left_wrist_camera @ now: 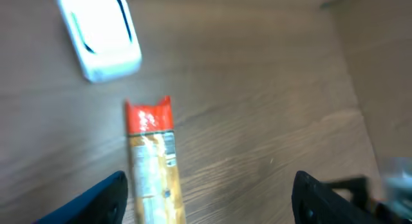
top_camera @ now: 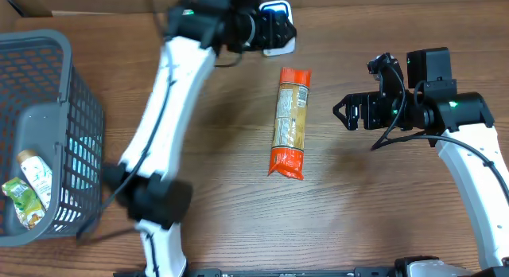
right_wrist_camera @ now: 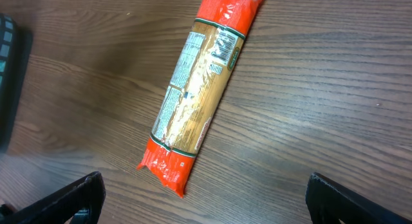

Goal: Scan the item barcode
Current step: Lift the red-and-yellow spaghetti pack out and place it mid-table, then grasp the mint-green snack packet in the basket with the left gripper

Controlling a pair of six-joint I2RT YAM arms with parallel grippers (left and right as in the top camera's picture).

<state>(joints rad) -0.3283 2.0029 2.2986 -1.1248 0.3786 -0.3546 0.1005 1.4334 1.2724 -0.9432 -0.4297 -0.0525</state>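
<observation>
The item, a long pasta packet (top_camera: 289, 122) with orange-red ends, lies flat on the wooden table, pointing away from me. A white scanner (top_camera: 279, 43) sits at the back, just beyond the packet's far end. My left gripper (left_wrist_camera: 206, 201) hovers over that far end with its jaws wide apart and nothing held. The packet (left_wrist_camera: 152, 163) shows on the table below it, near the left finger, and the scanner (left_wrist_camera: 100, 34) lies ahead. My right gripper (right_wrist_camera: 206, 205) is open and empty to the right of the packet (right_wrist_camera: 199, 89), apart from it.
A grey mesh basket (top_camera: 75, 126) stands at the table's left edge with a few packaged items (top_camera: 28, 189) inside. The left arm (top_camera: 171, 94) stretches diagonally from the front to the back of the table.
</observation>
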